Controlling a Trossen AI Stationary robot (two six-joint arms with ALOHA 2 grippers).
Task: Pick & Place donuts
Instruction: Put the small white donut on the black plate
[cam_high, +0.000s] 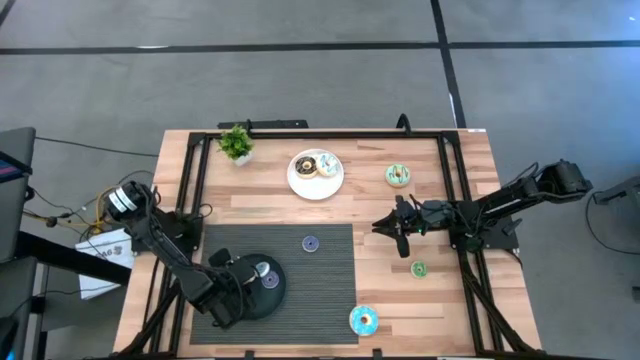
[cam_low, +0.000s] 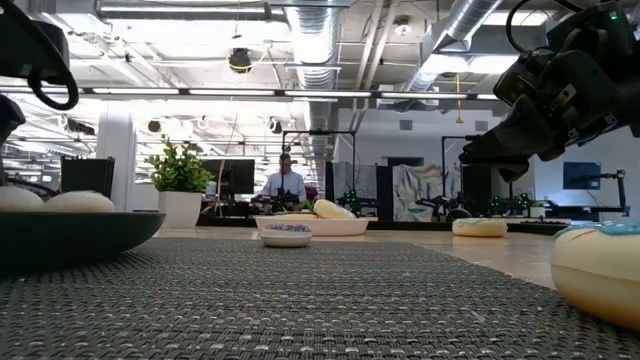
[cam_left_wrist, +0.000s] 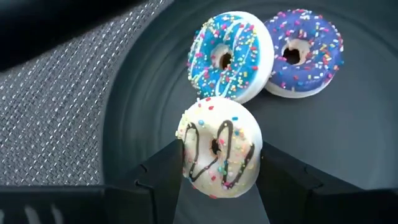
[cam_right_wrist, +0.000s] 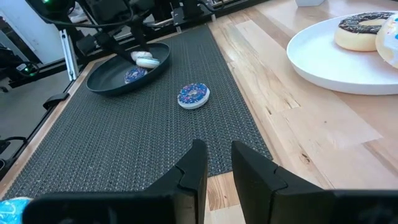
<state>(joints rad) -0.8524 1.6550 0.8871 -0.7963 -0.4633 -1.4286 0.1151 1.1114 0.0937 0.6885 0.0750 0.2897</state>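
My left gripper (cam_left_wrist: 221, 163) hangs over the black dish (cam_left_wrist: 348, 143) at the mat's near left and is shut on a white donut with chocolate drizzle (cam_left_wrist: 219, 127). A purple donut (cam_left_wrist: 303, 51) lies flat in the dish, and a blue donut leans on its edge. My right gripper (cam_right_wrist: 219, 155) hovers over the table's right half (cam_high: 392, 226); it holds nothing, and its fingers stand a narrow gap apart. A small purple donut (cam_high: 310, 243) lies on the mat. On the wood lie a green donut (cam_high: 398, 176), a coin-sized green one (cam_high: 418, 269) and a blue one (cam_high: 363, 320). My left gripper pinches the white donut between its two fingers (cam_left_wrist: 168, 171), on opposite sides of its rim (cam_left_wrist: 186, 149). The fingers come slanting down from above. The iced face is turned toward the wrist camera. The donut sits just above the dish floor; whether it touches, I cannot tell.
A white plate (cam_high: 300, 186) at the far middle carries a chocolate donut (cam_right_wrist: 357, 31) and another. A potted plant (cam_high: 237, 143) stands at the far left. The grey mat (cam_high: 320, 290) covers the near middle. Black frame rails run along the table's left and right sides.
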